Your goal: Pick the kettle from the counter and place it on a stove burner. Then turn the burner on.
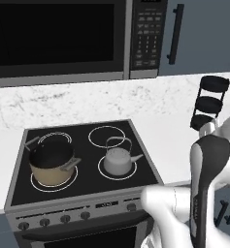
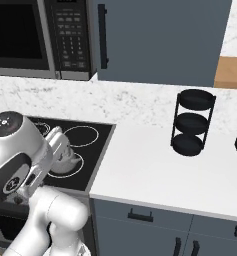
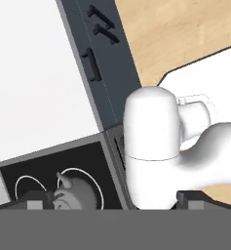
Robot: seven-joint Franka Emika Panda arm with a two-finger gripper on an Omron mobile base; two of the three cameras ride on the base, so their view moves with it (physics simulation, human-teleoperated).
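The kettle (image 1: 118, 160) is seen upright on the stove burner (image 1: 103, 172), the front-right white ring of the black glass cooktop (image 1: 87, 157), with its spout turned toward the cooktop's right edge and its wire handle arched above the lid. In the hand view the kettle (image 3: 70, 196) is shown low in the frame, inside the same ring (image 3: 98, 188). In the right base view it is mostly covered by the arm.

The gripper (image 3: 112, 201) is shown with its 2 finger tips set wide apart at the bottom of the hand view, and nothing is held between them; no contact with the kettle is seen.

A tan pot (image 1: 52, 163) with a black interior and side handles is placed on the front-left double ring, near the cooktop's left edge. The rear-right ring (image 1: 106, 136) is seen just behind the kettle. A row of knobs (image 1: 64, 219) is set along the stove's front panel, below the cooktop's front edge.

The counter (image 2: 160, 167) is seen to the right of the stove, and a black 3-tier rack (image 2: 192, 122) is stood toward its back edge. A microwave (image 1: 63, 38) is mounted above the cooktop, beside a blue-grey wall cabinet (image 2: 160, 40).
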